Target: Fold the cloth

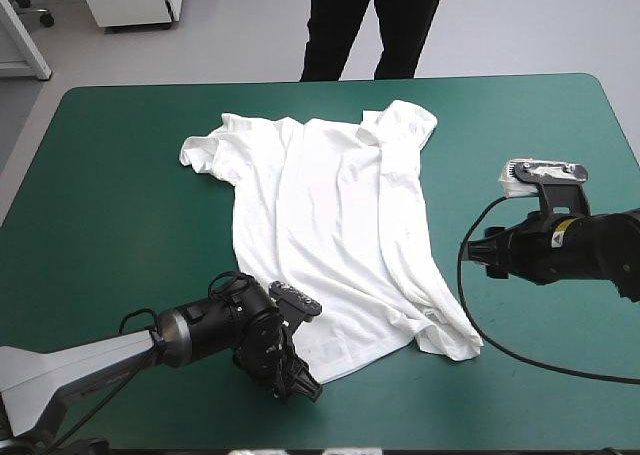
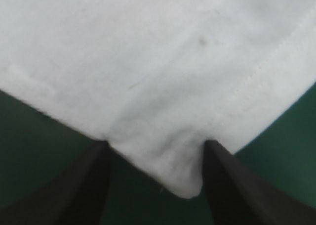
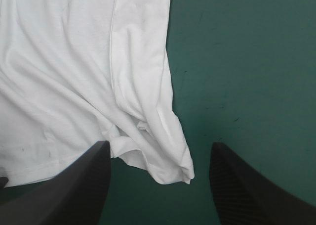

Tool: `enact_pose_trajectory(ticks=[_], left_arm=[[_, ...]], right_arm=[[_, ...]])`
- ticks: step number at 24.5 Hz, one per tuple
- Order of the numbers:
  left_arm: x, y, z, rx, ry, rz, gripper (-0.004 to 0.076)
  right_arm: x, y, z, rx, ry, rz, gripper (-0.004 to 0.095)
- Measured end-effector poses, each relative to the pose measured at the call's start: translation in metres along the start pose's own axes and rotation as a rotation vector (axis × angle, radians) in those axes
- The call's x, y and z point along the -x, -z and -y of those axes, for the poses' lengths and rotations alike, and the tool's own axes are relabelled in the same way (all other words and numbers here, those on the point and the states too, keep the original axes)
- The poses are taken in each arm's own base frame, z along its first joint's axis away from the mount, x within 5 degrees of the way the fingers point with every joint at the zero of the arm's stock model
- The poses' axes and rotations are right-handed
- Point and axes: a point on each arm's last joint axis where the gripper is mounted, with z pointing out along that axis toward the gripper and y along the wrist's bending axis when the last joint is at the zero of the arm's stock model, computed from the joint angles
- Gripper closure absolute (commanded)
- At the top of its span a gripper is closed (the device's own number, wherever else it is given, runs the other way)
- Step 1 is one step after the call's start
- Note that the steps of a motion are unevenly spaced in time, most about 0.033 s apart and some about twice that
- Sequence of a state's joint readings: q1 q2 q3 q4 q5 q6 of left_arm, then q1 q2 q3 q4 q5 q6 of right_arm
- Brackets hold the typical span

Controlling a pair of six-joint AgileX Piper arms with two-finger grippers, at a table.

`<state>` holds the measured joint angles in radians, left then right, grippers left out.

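The T-shirt (image 1: pixel 330 225) lies spread out on the teal-green worktop (image 1: pixel 120 225), collar toward the far edge and hem toward the near edge. Both short sleeves are out to the sides. It is mostly flat but rumpled. A long ridge runs down its right side, where the cloth seems to lap over itself (whether that is a deliberate fold or just a wrinkle, I cannot tell).

The left hand (image 1: pixel 295 380) sits low at the near edge of the shirt. In its wrist view the black fingers stand apart with the left hem corner (image 2: pixel 185 185) poking in between them, not clamped. The right hand (image 1: pixel 478 250) hovers over bare worktop just beside the shirt's right side. Its fingers are also apart, and the right hem corner (image 3: pixel 173 173) lies on the cover ahead of and between them, with nothing gripped.

By my reading, the task is at its very start. The spreading looks done well enough to work from, but no real fold has been made and neither hand has hold of the cloth. Everything that counts is left to do: gripping the hem corners, carrying them over toward the collar or across, then further folds to make a tidy bundle. The bunched right hem may need smoothing first.
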<state>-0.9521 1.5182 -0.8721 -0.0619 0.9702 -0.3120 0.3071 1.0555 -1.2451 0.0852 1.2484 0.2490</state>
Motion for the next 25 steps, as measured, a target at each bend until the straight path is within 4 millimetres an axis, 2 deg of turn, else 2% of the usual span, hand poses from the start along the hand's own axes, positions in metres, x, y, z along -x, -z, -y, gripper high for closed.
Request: enact_pose_trajectory(ticks=[4,13,16,20,25], left_arm=[[0.001,-0.002,-0.001,0.008,0.000,0.001,0.0715],[0.005,-0.005,0.003,-0.009,0.009,-0.020,0.0733],[0.005,-0.005,0.003,-0.009,0.006,-0.020,0.0733],[0.005,-0.005,0.003,-0.009,-0.003,-0.019,0.0733],[0.005,-0.005,0.003,-0.009,-0.007,-0.020,0.0733]], right_arm=[[0.000,0.000,0.000,0.000,0.000,0.000,0.0355],[0.000,0.000,0.000,0.001,0.000,-0.001,0.0354],[0.003,-0.007,0.000,-0.005,0.020,-0.023,0.0354],[-0.005,-0.044,0.004,-0.029,0.050,-0.159,0.0343],[-0.036,-0.082,0.006,-0.089,0.137,-0.311,0.0343]])
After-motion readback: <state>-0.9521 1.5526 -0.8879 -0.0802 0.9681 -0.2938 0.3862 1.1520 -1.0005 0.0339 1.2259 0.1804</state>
